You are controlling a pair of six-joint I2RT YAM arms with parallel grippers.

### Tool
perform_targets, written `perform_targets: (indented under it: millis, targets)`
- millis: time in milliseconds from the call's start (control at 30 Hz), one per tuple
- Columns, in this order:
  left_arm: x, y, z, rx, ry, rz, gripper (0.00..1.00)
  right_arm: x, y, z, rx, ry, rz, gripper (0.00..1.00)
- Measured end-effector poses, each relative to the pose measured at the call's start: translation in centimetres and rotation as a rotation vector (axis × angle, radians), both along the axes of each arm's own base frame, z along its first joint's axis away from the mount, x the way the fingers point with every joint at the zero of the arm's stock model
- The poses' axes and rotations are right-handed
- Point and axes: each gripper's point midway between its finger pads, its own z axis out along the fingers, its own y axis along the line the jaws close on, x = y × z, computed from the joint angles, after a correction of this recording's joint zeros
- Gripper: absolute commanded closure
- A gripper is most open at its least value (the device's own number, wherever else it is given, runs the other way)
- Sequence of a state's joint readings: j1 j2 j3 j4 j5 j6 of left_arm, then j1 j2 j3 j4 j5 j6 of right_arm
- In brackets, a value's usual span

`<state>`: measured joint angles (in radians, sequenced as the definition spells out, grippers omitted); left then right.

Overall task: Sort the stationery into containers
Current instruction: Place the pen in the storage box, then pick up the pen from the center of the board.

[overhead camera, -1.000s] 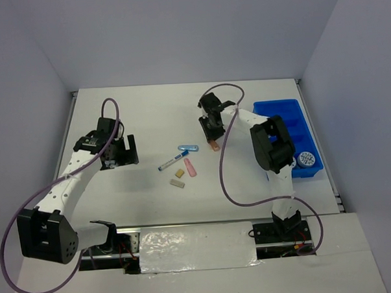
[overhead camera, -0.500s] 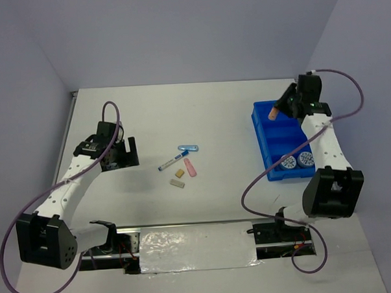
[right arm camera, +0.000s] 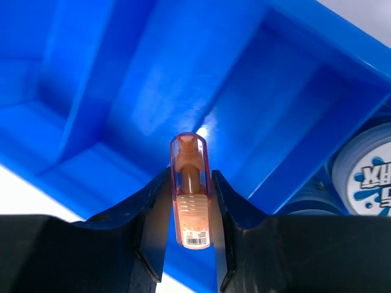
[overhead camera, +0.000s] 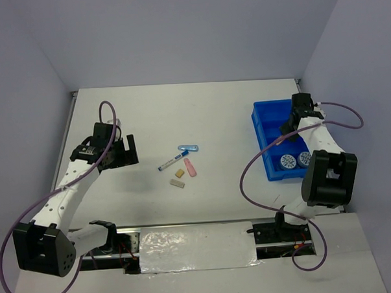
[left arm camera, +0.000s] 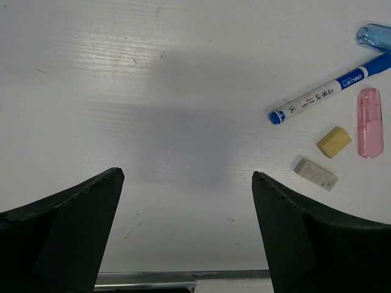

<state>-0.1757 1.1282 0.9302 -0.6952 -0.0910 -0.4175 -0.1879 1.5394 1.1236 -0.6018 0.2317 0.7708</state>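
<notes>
We count 2 discs (overhead camera: 287, 160) in tray (overhead camera: 264, 121); R gripper (right arm camera: 190, 177) pinches orange stick (right arm camera: 190, 210) over it; L gripper (left arm camera: 186, 176) spread, empty; marker (left arm camera: 330, 91), clip (overhead camera: 189, 148), pink stick (left arm camera: 369, 122), erasers (left arm camera: 315, 173) remain.

Clip (left arm camera: 375, 36) cropped by edge, 2 discs (right arm camera: 365, 174) seemingly half hidden

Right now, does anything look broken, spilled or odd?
Nothing looks damaged or spilled. The marker pen, clip, pink stick and erasers lie unsorted on the table; the right gripper holds the orange stick over the blue tray.
</notes>
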Motion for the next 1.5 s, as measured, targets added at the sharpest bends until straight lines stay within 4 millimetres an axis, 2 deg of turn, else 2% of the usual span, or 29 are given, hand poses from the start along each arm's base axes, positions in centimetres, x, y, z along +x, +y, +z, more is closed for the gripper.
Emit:
perform_targets:
  millis: [133, 233, 333, 400, 500, 533, 600, 633, 667, 700, 767, 833, 867, 933, 1000, 1067, 1100, 1200, 1300, 1400, 1500]
  targets:
    - [0.0, 0.0, 0.0, 0.000, 0.000, 0.000, 0.01, -1.1, -0.3, -1.3, 0.008, 0.030, -0.037, 0.47]
    - [0.0, 0.0, 0.0, 0.000, 0.000, 0.000, 0.01, -1.3, -0.5, -1.5, 0.009, 0.035, -0.054, 0.33]
    - [0.0, 0.0, 0.0, 0.000, 0.000, 0.000, 0.01, -1.2, -0.5, -1.4, 0.009, 0.028, -0.057, 0.28]
    - [0.0, 0.0, 0.0, 0.000, 0.000, 0.000, 0.01, -1.1, -0.4, -0.9, 0.006, 0.015, -0.042, 0.28]
    - [0.0, 0.0, -0.1, 0.001, 0.002, 0.001, 0.01, 0.1, 1.2, 1.9, -0.038, -0.074, 0.081, 0.31]
    - [0.0, 0.0, -0.1, 0.001, 0.003, 0.001, 0.01, 1.1, 2.7, 3.5, -0.061, -0.130, 0.161, 0.32]
    - [0.1, 0.0, -0.3, 0.004, 0.009, 0.004, 0.01, 3.0, 7.8, 7.3, -0.114, -0.236, 0.400, 0.34]
    - [0.2, 0.1, -0.5, 0.007, 0.014, 0.006, 0.01, 4.0, 11.1, 9.3, -0.144, -0.290, 0.544, 0.36]
    - [0.3, 0.1, -0.7, 0.010, 0.022, 0.007, 0.01, 5.0, 16.0, 12.0, -0.181, -0.362, 0.733, 0.39]
    - [0.3, 0.1, -0.9, 0.012, 0.029, 0.008, 0.01, 5.6, 19.6, 13.3, -0.198, -0.405, 0.865, 0.40]
    - [0.3, 0.1, -1.2, 0.015, 0.040, 0.008, 0.01, 5.9, 25.5, 14.7, -0.222, -0.437, 1.048, 0.41]
    - [0.3, 0.2, -1.2, 0.017, 0.040, 0.010, 0.01, 6.2, 29.4, 13.5, -0.230, -0.392, 1.146, 0.39]
    - [0.3, 0.2, -1.2, 0.018, 0.038, 0.012, 0.01, 6.3, 30.7, 12.2, -0.232, -0.350, 1.174, 0.38]
    - [0.3, 0.3, -1.2, 0.020, 0.038, 0.014, 0.01, 5.7, 32.9, 8.0, -0.226, -0.234, 1.220, 0.37]
    - [0.3, 0.4, -1.1, 0.025, 0.036, 0.017, 0.01, 3.5, 34.4, 3.5, -0.206, -0.088, 1.271, 0.36]
    - [0.3, 0.5, -1.1, 0.030, 0.032, 0.021, 0.01, 0.7, 35.9, 0.5, -0.179, 0.027, 1.314, 0.36]
    - [0.3, 0.6, -1.0, 0.033, 0.028, 0.024, 0.01, -0.7, 36.9, -0.4, -0.170, 0.063, 1.336, 0.36]
    - [0.3, 0.7, -0.7, 0.036, 0.015, 0.028, 0.01, -3.8, 39.2, -1.3, -0.149, 0.107, 1.384, 0.37]
    - [0.3, 0.7, -0.5, 0.037, 0.009, 0.029, 0.01, -5.9, 41.1, -1.3, -0.137, 0.110, 1.425, 0.38]
    - [0.3, 0.7, -0.5, 0.037, 0.009, 0.030, 0.01, -6.9, 41.7, -1.6, -0.128, 0.119, 1.430, 0.40]
    - [0.3, 0.7, -0.5, 0.037, 0.007, 0.029, 0.01, -7.3, 41.1, -2.5, -0.132, 0.147, 1.412, 0.42]
